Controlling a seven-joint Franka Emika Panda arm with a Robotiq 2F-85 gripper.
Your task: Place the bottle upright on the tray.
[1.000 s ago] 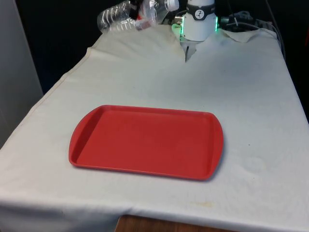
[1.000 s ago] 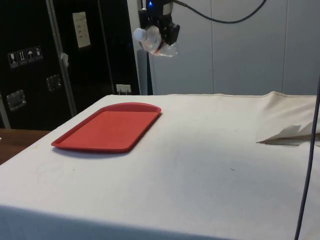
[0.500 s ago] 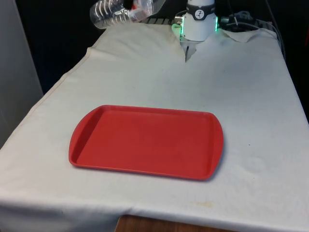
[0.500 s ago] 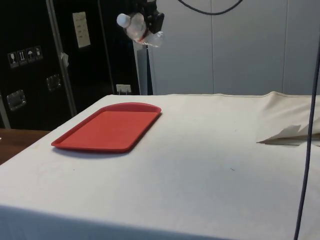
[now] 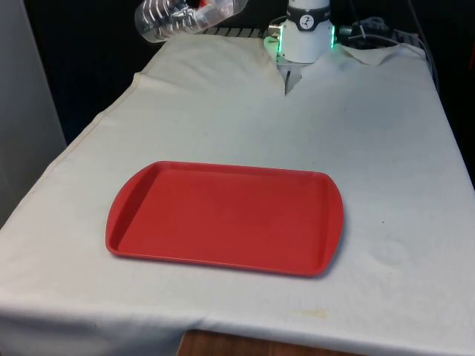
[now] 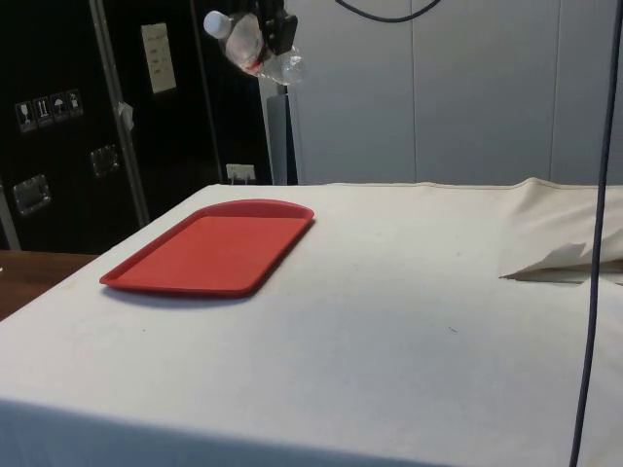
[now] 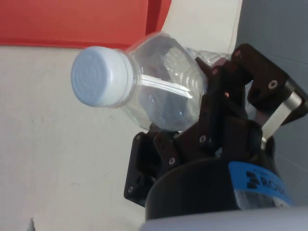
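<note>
The desk [image 5: 371, 133], draped in a white cloth, is being seen spreading beneath everything else, with a fold of cloth lying rumpled towards its far end in the side view. A red plastic tray [image 5: 223, 216] is lying flat on the desk near the front edge, towards the front view's left, and nothing is being held on it. The black end effector [image 7: 211, 120] is being held high in the air, well above the desk. A clear plastic water bottle [image 6: 245, 41] with a white cap [image 7: 100, 77] is being clamped between its fingers, gripped around the body. The bottle is being kept tilted, closer to lying than to standing, with the cap end raised in the side view; it is well apart from the tray and touching nothing but the fingers.
</note>
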